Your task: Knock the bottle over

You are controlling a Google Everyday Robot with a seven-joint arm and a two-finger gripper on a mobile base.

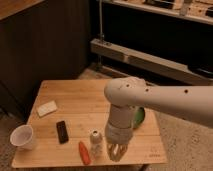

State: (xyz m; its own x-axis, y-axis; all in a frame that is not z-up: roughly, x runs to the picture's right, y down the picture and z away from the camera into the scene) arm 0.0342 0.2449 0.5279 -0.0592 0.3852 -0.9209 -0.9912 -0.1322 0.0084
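Note:
The bottle, small and whitish-grey with a rounded cap, stands upright near the front edge of the wooden table. My gripper hangs from the white arm just to the bottle's right, its tip well above the table. The fingers are partly open. A narrow gap shows between the gripper and the bottle.
An orange carrot-like thing lies just left of the bottle at the front edge. A black phone, a white cup and a pale sponge sit on the left. A green object is partly hidden behind the arm.

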